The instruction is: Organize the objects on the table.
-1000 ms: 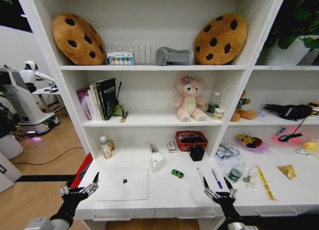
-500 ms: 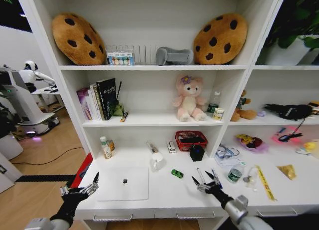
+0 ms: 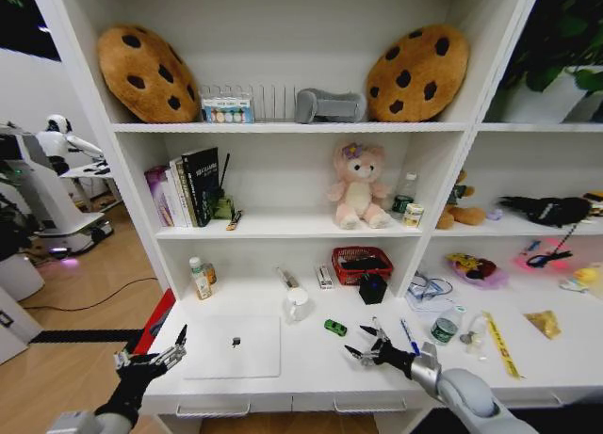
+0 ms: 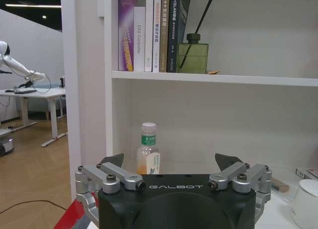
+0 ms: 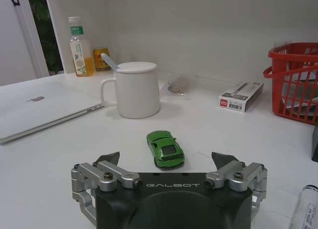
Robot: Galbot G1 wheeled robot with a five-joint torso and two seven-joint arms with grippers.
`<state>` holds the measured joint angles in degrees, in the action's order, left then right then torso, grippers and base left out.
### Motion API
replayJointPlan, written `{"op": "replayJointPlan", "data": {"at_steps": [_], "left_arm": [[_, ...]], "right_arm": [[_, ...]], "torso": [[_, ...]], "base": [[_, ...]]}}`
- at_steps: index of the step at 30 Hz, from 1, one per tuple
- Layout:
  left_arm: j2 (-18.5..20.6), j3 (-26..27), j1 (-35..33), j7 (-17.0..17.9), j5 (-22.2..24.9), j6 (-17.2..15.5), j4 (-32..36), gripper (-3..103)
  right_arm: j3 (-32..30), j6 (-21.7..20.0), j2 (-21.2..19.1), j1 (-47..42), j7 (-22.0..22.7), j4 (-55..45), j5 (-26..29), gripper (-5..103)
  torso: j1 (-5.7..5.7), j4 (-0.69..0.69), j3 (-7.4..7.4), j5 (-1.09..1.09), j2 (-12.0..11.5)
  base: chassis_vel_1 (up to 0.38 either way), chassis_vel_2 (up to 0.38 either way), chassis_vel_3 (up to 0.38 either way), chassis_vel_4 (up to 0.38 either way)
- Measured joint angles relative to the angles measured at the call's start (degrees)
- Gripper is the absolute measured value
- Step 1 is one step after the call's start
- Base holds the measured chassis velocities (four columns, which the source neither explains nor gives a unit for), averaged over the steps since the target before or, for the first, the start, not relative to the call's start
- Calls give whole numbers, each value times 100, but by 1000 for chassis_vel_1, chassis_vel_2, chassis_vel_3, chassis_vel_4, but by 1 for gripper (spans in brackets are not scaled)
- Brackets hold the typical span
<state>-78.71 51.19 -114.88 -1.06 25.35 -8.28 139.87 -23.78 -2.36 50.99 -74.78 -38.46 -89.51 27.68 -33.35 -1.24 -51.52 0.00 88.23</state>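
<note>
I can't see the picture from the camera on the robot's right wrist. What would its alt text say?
The right gripper, fingers open, hovers low over a white table, aimed at a small green toy car just ahead of it. Beyond the car stand a white lidded mug, a closed silver laptop and a red basket.

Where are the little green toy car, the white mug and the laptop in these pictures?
green toy car [image 5: 165,148]: right wrist view, on its roof.
white mug [image 5: 136,92]: right wrist view, on the side of its body.
laptop [image 3: 233,347]: head view, on the middle of its closed lid.
</note>
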Motion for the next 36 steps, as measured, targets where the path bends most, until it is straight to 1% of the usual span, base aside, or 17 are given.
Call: {"op": "replayJointPlan", "data": {"at_steps": [3,5,8,13,15,18,21,22,23,24,26,27,30,31,34,36], "left_arm": [[0,0,0,-1,0,0,0,100],[0,0,0,-1,0,1,0,100],[0,0,0,-3,0,1,0,100],[0,0,0,-4,0,2,0,100],[0,0,0,-5,0,2,0,100],[0,0,0,-5,0,2,0,100],[0,0,0,-5,0,2,0,100],[0,0,0,-5,0,2,0,100],[0,0,0,-5,0,2,0,100],[0,0,0,-5,0,2,0,100],[0,0,0,-5,0,2,-1,100],[0,0,0,-5,0,2,-1,100],[0,0,0,-5,0,2,0,100],[0,0,0,-5,0,2,0,100],[0,0,1,-5,0,2,0,100],[0,0,0,-5,0,2,0,100]], "right_arm": [[257,57,38,319,32,292,-34,100],[317,76,52,390,31,359,-44,100],[519,147,97,642,33,554,-84,100],[873,219,115,1060,30,798,-159,100],[971,228,117,1173,3,860,-187,100],[1136,255,119,1378,-169,1000,-324,100],[1188,294,125,1441,-262,1054,-451,100],[1194,309,131,1453,-285,1072,-518,102],[1203,363,138,1455,-291,1095,-567,98],[1203,363,138,1455,-291,1095,-567,98],[1213,461,141,1452,-312,1119,-579,88],[1213,461,141,1452,-312,1119,-579,88],[1213,505,151,1450,-356,1141,-605,72],[1213,505,151,1450,-356,1141,-605,72],[1219,530,161,1458,-357,1169,-604,55],[1221,531,162,1458,-361,1176,-598,55]], "torso": [[0,0,0,0,0],[0,1,0,0,0],[0,-1,0,0,0],[0,0,0,0,0],[0,1,0,-1,0],[0,0,0,0,1],[0,0,0,0,1],[0,0,0,0,1],[0,0,0,-1,1],[0,0,0,-1,1],[0,-1,1,-1,1],[0,-1,1,-1,1],[2,-1,1,-1,1],[2,-1,1,-1,1],[1,1,1,-1,1],[1,0,1,-1,1]], "base": [[0,0,0,0],[0,0,0,0],[0,0,0,0],[0,0,0,0],[0,0,0,0],[0,0,0,0],[0,0,0,0],[0,0,0,0],[0,0,0,0],[0,0,0,0],[0,0,0,0],[0,0,0,0],[0,0,0,0],[0,0,0,0],[0,0,0,0],[0,0,0,0]]}}
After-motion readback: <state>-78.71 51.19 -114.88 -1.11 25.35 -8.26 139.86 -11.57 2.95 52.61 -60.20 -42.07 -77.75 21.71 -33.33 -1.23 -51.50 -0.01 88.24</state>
